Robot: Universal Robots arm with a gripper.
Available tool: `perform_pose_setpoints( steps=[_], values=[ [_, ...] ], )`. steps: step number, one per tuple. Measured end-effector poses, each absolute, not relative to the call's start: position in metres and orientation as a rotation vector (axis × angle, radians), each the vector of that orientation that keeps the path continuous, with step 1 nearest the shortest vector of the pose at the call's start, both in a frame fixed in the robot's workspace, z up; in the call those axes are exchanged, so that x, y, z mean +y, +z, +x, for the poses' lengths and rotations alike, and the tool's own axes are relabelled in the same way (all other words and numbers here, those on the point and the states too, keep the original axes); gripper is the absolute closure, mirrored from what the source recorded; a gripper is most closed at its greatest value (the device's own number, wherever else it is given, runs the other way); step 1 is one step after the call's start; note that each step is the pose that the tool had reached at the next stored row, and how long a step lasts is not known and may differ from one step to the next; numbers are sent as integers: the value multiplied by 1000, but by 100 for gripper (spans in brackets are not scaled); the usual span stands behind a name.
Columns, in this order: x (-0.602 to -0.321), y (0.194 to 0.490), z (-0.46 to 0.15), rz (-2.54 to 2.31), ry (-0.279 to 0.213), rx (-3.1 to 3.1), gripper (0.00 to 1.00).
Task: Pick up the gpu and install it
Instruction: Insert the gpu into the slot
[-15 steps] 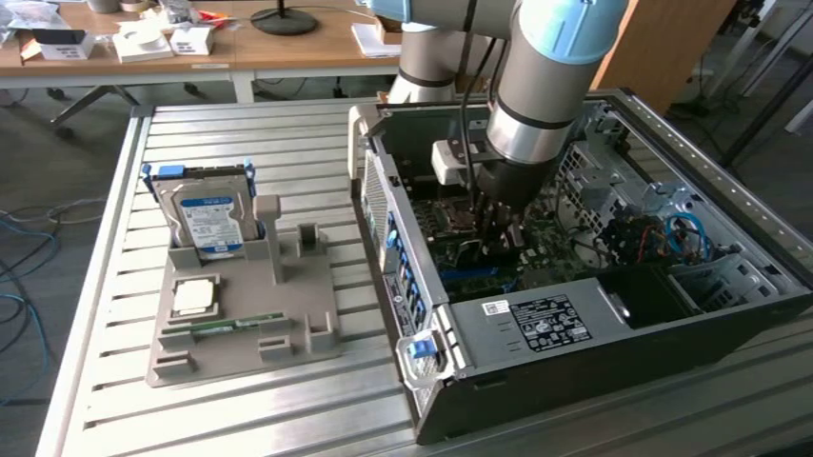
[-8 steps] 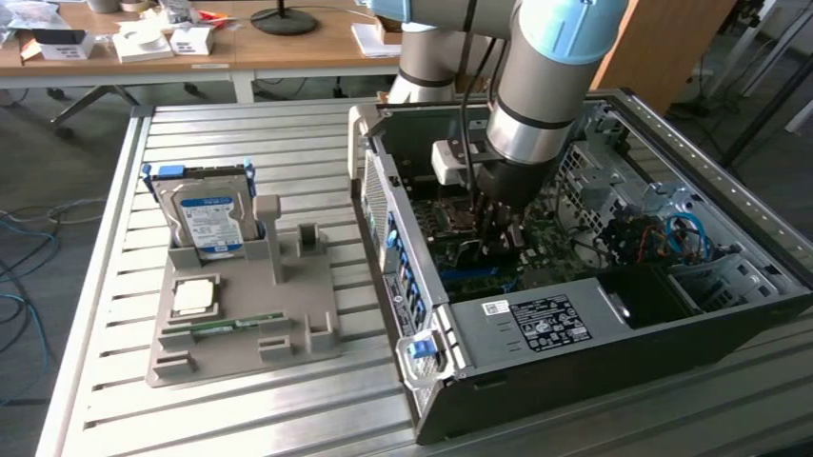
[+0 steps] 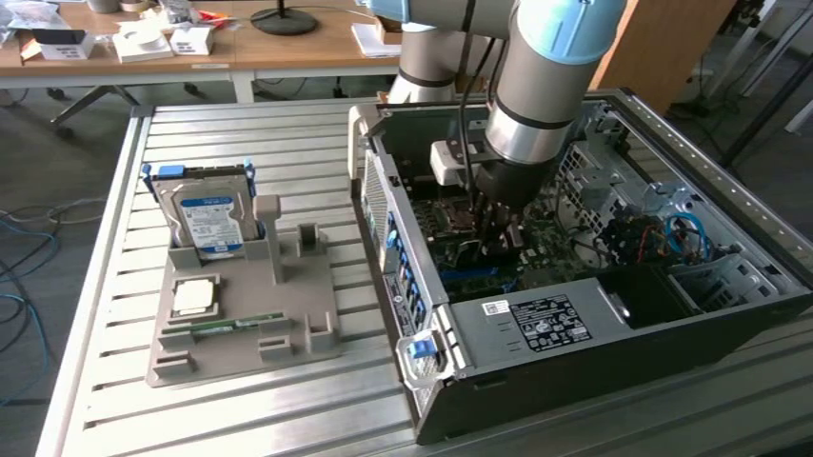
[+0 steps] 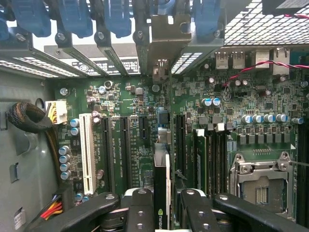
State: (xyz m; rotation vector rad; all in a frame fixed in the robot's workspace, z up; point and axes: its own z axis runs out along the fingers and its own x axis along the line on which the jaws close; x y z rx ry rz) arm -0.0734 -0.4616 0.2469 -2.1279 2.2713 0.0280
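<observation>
Lying on its side on the slatted metal desk (image 3: 254, 419), the open computer case (image 3: 711, 314) has its whole inside facing up, which is why the arm (image 3: 546, 86) can come straight down into it from above. The arm reaches into the middle of the case, over the green motherboard (image 4: 130, 101).

Off to the exterior view's left of the case sits a grey parts holder (image 3: 242, 314), with a hard drive (image 3: 209, 219) standing upright in a slot, a processor chip (image 3: 193, 297) lying flat and a RAM stick (image 3: 228, 327) lying in its groove, each held so it can be taken from above.

Down inside the case, the gripper (image 4: 161, 212) has its fingers (image 4: 140, 208) clamped on the gpu (image 4: 161, 183), one on each flat face. The card is held on edge, its thin side up toward the wrist camera, running between the long expansion slots on the motherboard. Its metal end bracket (image 4: 163, 36) points toward the row of slot covers at the back wall, lined up with one opening there. I judge that holding it upright like this keeps its lower edge in line with a slot; whether it is already seated I cannot tell.
</observation>
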Motion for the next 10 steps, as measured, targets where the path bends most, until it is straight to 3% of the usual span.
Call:
perform_pose_setpoints(
  steps=[10],
  values=[
    [-462,246,-74,-2128,28,2271,74]
  ],
)
